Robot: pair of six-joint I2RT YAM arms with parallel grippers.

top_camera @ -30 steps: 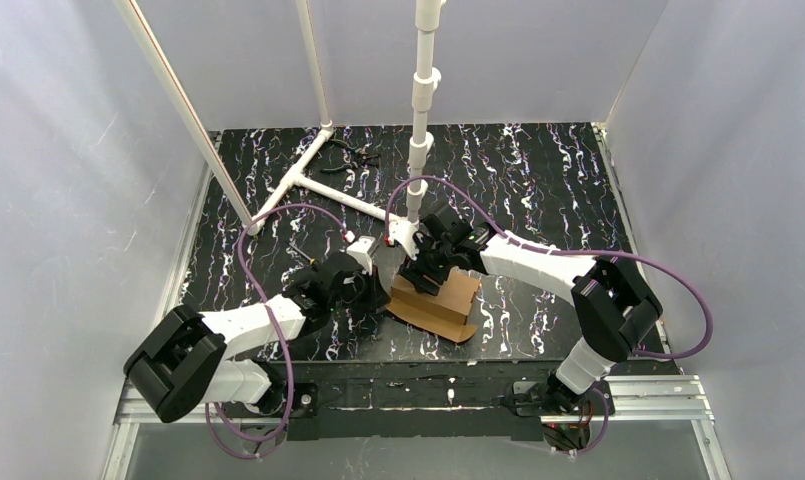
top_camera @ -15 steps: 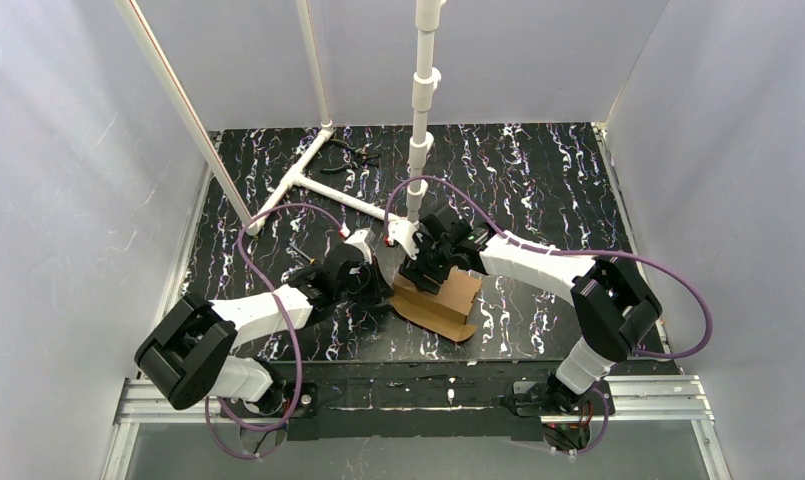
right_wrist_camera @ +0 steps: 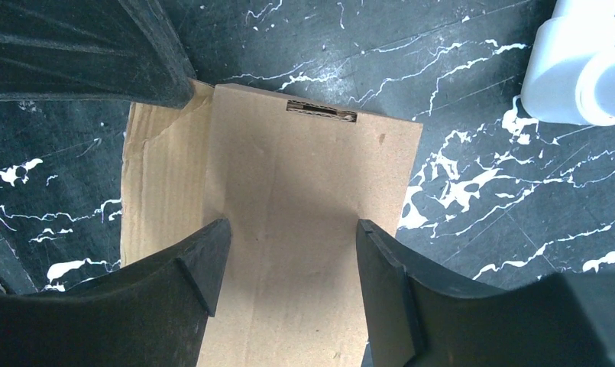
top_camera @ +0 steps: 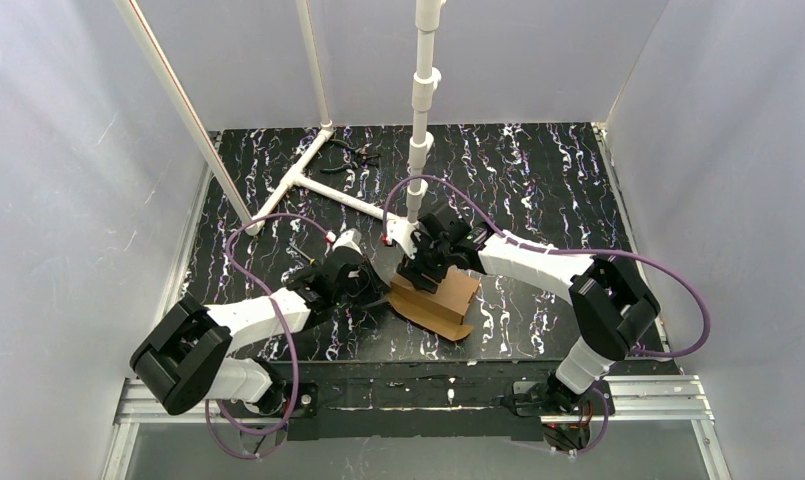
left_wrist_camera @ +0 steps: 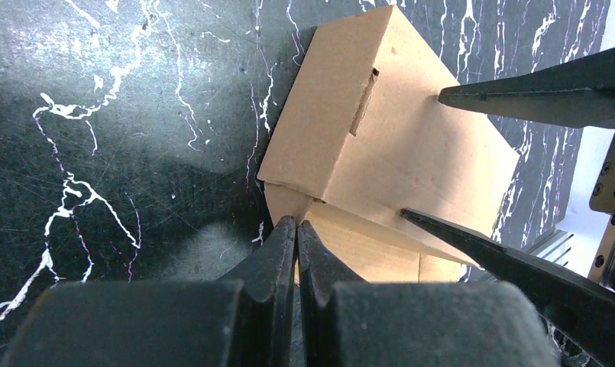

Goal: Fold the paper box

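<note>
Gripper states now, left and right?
Left gripper: closed, tips at a corner flap of the plain brown cardboard box.
Right gripper: open, fingers spread over the box top.

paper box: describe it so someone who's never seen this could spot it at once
On the black, white-veined table, look in front of the tall white pipe post. The paper box lies there, under the right tool with the left tool at its corner. It is the only plain brown cardboard thing.

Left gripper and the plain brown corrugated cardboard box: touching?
Touching. Left wrist view: the left gripper, shut, meets the brown cardboard box at its corner flap, no gap.
</note>
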